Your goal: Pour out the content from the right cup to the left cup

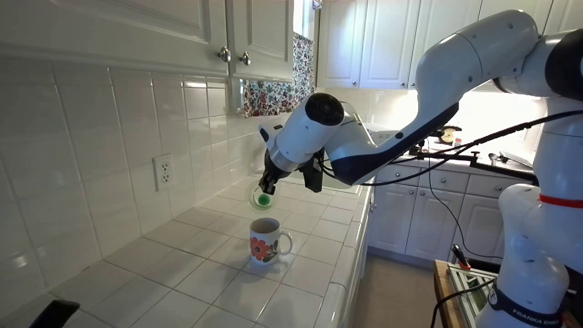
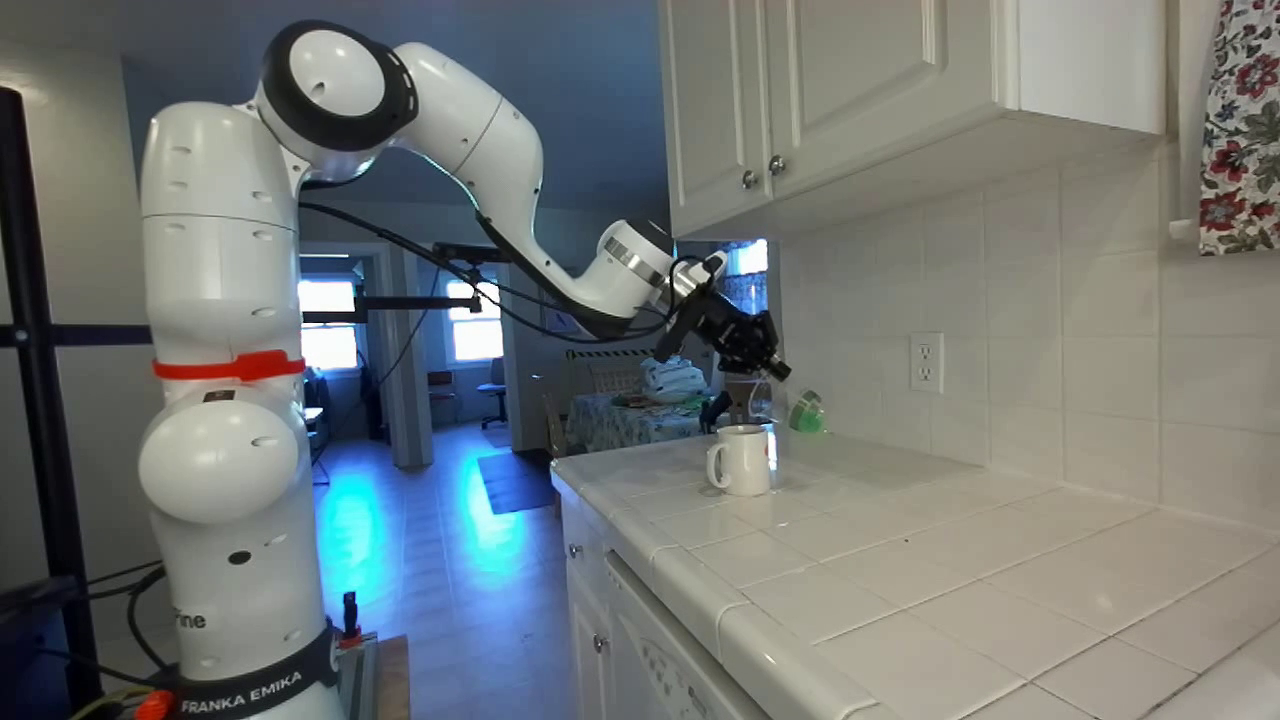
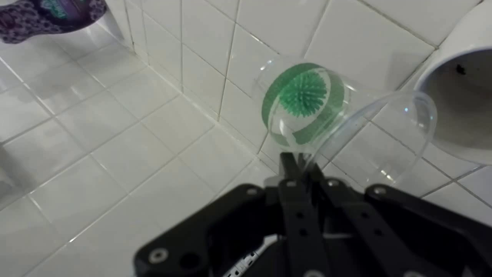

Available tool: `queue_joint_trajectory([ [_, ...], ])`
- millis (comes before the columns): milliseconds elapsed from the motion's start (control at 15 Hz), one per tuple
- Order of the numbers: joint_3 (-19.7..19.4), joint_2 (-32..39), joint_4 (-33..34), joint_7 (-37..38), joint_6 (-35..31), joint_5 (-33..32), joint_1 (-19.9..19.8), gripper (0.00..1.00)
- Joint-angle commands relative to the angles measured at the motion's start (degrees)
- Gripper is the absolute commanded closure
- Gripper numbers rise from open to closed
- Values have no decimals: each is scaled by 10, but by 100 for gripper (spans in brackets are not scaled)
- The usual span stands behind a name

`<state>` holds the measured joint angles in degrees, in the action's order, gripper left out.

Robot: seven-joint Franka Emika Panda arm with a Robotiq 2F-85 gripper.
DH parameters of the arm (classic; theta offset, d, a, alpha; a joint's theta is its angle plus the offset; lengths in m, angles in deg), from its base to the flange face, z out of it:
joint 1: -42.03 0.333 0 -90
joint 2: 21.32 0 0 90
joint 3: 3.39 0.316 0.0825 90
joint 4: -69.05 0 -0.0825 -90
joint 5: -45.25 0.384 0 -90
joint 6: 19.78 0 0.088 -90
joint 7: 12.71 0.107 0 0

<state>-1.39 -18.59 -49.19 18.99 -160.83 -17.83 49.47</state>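
Note:
The right cup, translucent with a green band, is held in the air in the wrist view [image 3: 338, 94]. It is tilted, its mouth pointing toward the mug. A green spiky ball [image 3: 304, 92] lies inside near its base. The cup also shows in both exterior views [image 1: 255, 204] [image 2: 806, 410]. My gripper [image 3: 301, 165] is shut on the cup's rim wall; it also shows in both exterior views [image 1: 268, 187] [image 2: 778, 368]. The left cup, a white mug with a red flower [image 1: 263, 248], stands upright on the counter [image 2: 742, 462], right beside the held cup's mouth in the wrist view [image 3: 471, 32].
The white tiled counter [image 1: 200, 278] runs along a tiled wall with an outlet [image 1: 163, 173]. Upper cabinets [image 2: 860, 90] hang above it. A purple bottle [image 3: 50, 17] stands near the wall. The counter's rounded front edge [image 1: 334, 296] lies past the mug's handle side.

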Motion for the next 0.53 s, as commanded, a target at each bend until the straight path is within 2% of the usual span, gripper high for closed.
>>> queue_joint_trajectory([
  [0, 15, -12, -5, 18, 34, -55, 0, 98],
  [467, 37, -19, -5, 18, 54, -98, 3, 98],
])
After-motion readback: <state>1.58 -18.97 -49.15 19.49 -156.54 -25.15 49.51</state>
